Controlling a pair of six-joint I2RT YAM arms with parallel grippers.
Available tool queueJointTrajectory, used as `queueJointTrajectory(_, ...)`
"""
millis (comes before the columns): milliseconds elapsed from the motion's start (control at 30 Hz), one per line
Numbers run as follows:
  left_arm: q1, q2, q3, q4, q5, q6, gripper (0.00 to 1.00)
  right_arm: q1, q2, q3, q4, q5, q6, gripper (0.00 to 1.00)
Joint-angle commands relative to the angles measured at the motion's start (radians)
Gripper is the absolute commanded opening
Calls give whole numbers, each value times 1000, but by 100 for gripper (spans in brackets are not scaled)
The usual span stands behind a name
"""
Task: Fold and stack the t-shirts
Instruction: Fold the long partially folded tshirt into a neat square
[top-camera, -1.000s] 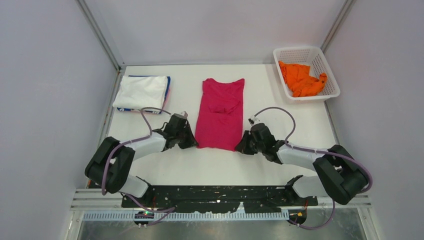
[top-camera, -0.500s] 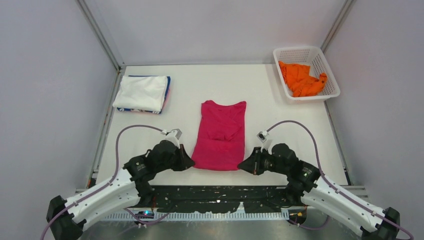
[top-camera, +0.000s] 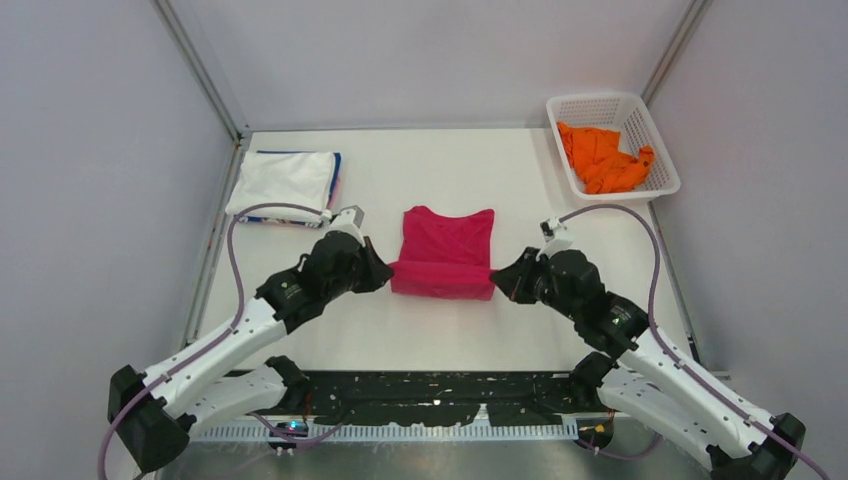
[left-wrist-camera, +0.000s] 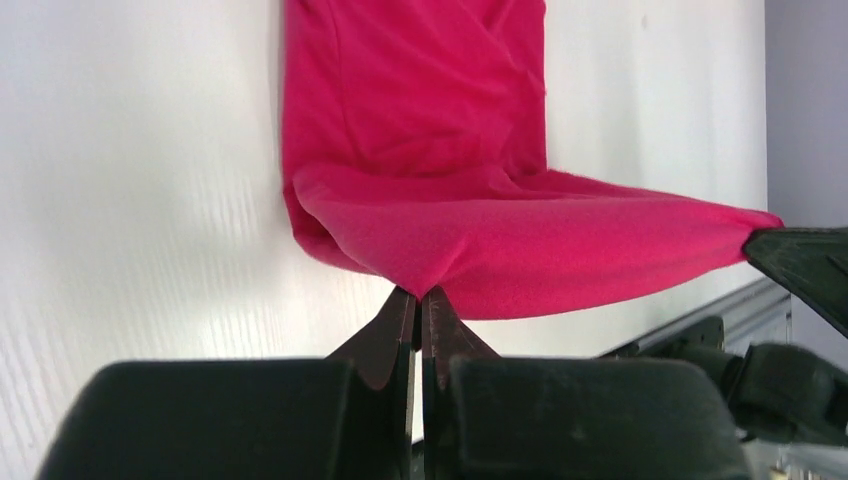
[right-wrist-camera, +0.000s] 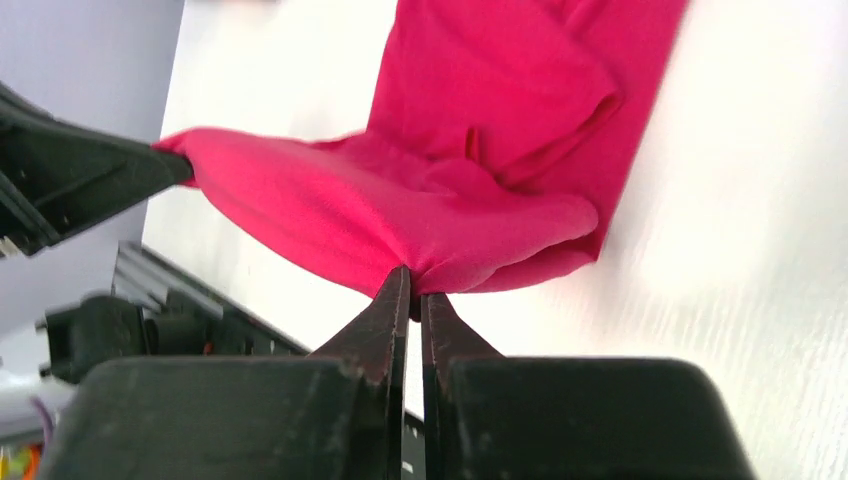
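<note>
I see left jaws and right jaws clamped on hem corners of the soft magenta-pink cloth t-shirt (top-camera: 446, 240). Its hem hangs above the white counter (top-camera: 440, 335).

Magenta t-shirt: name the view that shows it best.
Top external: the whole magenta t-shirt shows, its near hem lifted off the table. Both wrist views show only that pinched hem and part of the body.

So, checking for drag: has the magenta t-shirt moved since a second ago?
Yes. The magenta t-shirt slid toward the near side: its far edge, once level with the white basket, now lies nearer than the basket's front rim.
</note>
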Motion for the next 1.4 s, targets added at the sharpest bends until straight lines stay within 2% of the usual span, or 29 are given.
queueJointTrajectory(0,96,114,126,76,24,75,0,-129,88,96,46,9,-84,5)
queueJointTrajectory(100,148,202,182,110,50,95,0,-242,164,120,81,-117,-120,5)
queueJointTrajectory(233,225,327,253,137,128,108,0,-360,251,142,152,-210,-138,5)
queueJointTrajectory(467,280,478,377,151,169,158,0,-461,431,196,258,-296,-152,5)
queueJointTrajectory(800,347,703,507,207,246,159,0,-531,678,313,333,-370,-167,5)
queueJointTrajectory(1100,383,884,669,133,254,165,0,-562,900,422,374,-414,-182,5)
queueJointTrajectory(1367,407,991,734,99,254,150,0,-569,1073,507,394,-429,-183,5)
